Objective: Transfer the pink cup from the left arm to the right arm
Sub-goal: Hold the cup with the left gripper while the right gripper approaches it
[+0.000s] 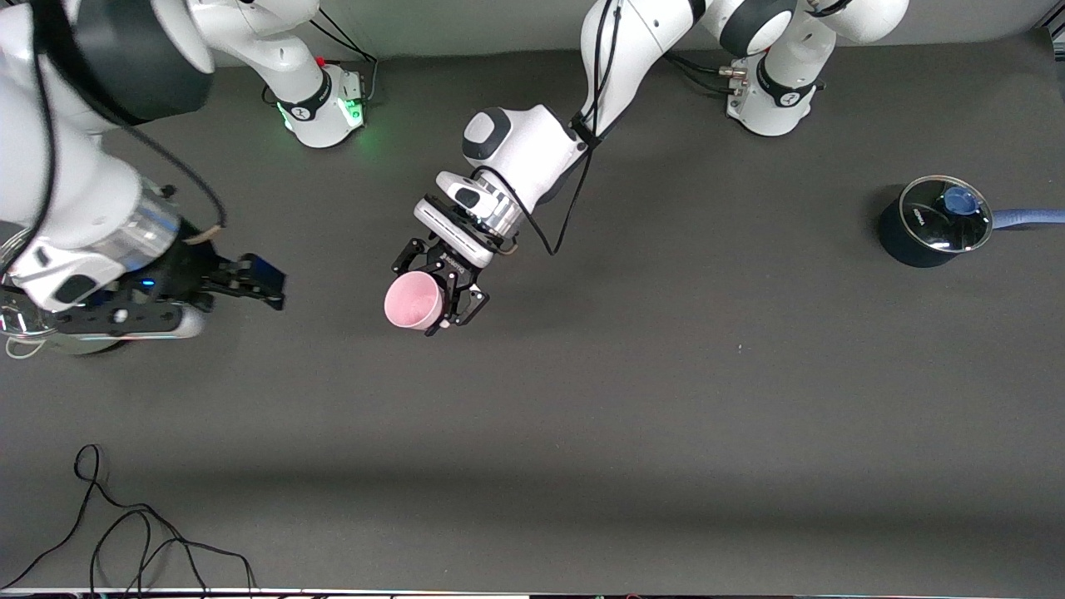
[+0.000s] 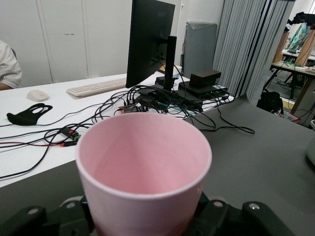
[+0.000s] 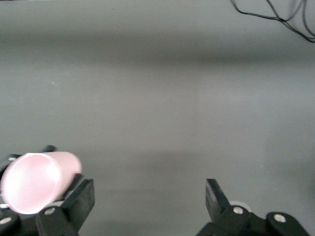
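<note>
Front view shows the left gripper (image 1: pixel 443 293) with fingers clamped on the pink cup (image 1: pixel 413 302), held up over the surface (image 1: pixel 666 399). Some way from the cup, the right gripper (image 1: pixel 265 283) is moving, fingers apart. If the left lets go too soon, the cup could drop.

Robotics lab, two Franka arms (image 1: pixel 541 158), cabled monitor desk (image 2: pixel 147 49)

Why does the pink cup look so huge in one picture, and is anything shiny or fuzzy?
In the left wrist view the pink cup fills the frame because it sits right by the camera, in the left claw. In the right wrist view it looks soft-edged past the open right claw. In the front view the saucepan's glass lid glares.
</note>
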Controlling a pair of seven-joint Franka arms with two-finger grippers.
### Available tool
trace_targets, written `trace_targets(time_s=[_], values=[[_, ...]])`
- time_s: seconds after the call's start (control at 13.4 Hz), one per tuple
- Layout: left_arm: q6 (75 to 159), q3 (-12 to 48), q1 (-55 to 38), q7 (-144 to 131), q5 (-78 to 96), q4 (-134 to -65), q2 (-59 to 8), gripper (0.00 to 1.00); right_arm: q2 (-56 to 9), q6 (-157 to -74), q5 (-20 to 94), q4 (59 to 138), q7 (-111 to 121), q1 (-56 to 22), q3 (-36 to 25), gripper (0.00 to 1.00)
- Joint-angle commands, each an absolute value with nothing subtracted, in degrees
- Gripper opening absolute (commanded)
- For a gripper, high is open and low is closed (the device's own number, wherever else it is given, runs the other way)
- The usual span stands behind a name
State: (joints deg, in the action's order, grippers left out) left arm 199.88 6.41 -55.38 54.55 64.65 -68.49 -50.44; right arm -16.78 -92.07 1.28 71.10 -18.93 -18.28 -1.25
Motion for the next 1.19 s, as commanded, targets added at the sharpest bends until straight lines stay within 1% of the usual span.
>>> trace_targets(time_s=[0.0, 0.15, 0.37, 0.59, 0.74, 1.04, 1.12], values=[[200.8, 5.4, -56.5, 53.7, 64.8, -66.8, -51.6, 0.0, -20.8, -91.1, 1.3, 64.9, -26.2, -22.8, -1.9, 1.0], [200.8, 5.4, -56.5, 53.5, 64.8, -66.8, -51.7, 0.0, -21.4, -91.2, 1.1, 65.0, -33.2, -25.7, -1.9, 1.0], [200.8, 5.4, -56.5, 53.5, 64.8, -66.9, -51.7, 0.0, -22.1, -92.2, 1.1, 65.7, -33.8, -26.3, -1.9, 1.0], [200.8, 5.3, -56.4, 53.5, 64.8, -66.9, -51.8, 0.0, -23.4, -94.3, 1.1, 68.9, -33.9, -27.6, -1.9, 1.0], [200.8, 5.2, -56.4, 53.6, 64.8, -66.9, -51.8, 0.0, -23.6, -97.1, 1.2, 72.1, -33.9, -27.9, -1.9, 1.0], [200.8, 5.2, -56.4, 53.6, 64.7, -66.9, -51.8, 0.0, -24.3, -98.7, 1.2, 74.4, -33.9, -28.8, -1.9, 1.0], [200.8, 5.2, -56.4, 53.6, 64.8, -66.9, -51.8, 0.0, -24.3, -98.7, 1.2, 74.8, -33.9, -28.8, -1.9, 0.97]])
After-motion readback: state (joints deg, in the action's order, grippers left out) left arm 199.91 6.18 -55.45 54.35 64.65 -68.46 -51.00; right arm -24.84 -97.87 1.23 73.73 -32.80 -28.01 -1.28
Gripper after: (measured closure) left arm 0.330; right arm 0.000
